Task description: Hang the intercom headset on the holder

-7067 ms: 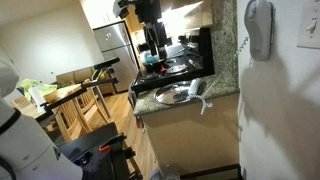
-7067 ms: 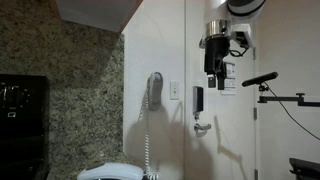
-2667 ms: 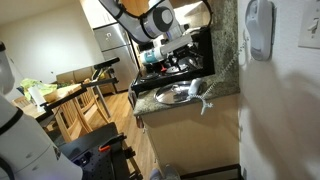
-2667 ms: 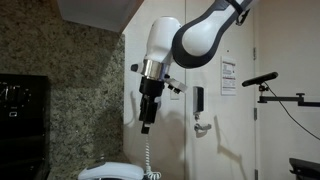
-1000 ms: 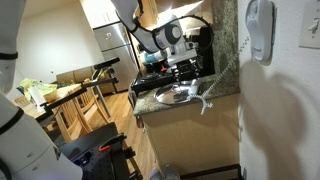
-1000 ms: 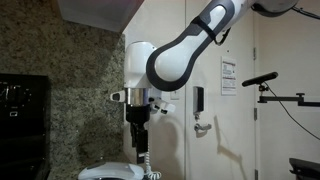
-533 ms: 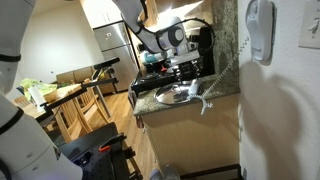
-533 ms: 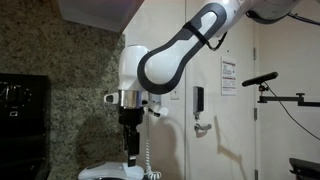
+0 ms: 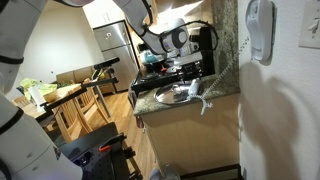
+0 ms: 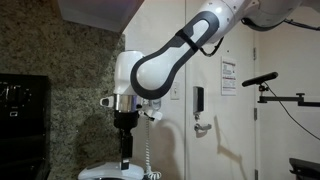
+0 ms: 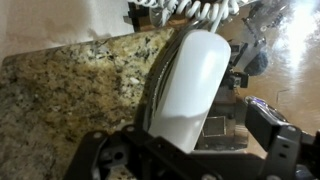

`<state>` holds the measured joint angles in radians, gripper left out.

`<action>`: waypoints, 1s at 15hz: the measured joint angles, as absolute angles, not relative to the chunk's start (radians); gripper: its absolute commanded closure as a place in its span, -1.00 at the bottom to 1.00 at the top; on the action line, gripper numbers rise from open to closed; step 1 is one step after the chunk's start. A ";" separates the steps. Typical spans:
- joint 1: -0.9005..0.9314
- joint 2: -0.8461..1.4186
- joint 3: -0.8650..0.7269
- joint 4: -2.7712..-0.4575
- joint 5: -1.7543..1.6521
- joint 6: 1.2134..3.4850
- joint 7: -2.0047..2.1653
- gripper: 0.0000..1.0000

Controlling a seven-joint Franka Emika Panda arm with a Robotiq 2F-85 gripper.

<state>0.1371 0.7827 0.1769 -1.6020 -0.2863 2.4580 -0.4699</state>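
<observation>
Intercom handset (image 11: pixel 190 85) lies on a shiny metal tray on the granite counter (image 11: pixel 60 95), mid-frame in the wrist view; gripper (image 11: pixel 190 155) hangs directly above it, jaws spread wide and empty, evidently aligned to straddle it; wall holder (image 9: pixel 258 28) stands vacant at upper right.

In an exterior view the intercom headset (image 10: pixel 112 172) is cut by the bottom edge. The gripper (image 10: pixel 126 158) above it is large and close, its fingers pointing down, and the coiled cord (image 10: pixel 148 160) disappears upward behind the arm (image 10: pixel 150 75). In an exterior view the holder (image 9: pixel 259 28) runs into the top edge, the switch plate (image 9: pixel 311 28) is cropped at the right, and the headset on the counter is too small to make out. In the wrist view the headset's near end is hidden behind the gripper's blurred frame.
</observation>
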 measured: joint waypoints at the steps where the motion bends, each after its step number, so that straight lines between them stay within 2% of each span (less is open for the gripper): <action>1: 0.137 0.789 0.177 -1.598 -0.286 2.458 -0.470 -1.00; 15: 0.142 0.810 0.189 -1.596 -0.285 2.480 -0.468 -1.00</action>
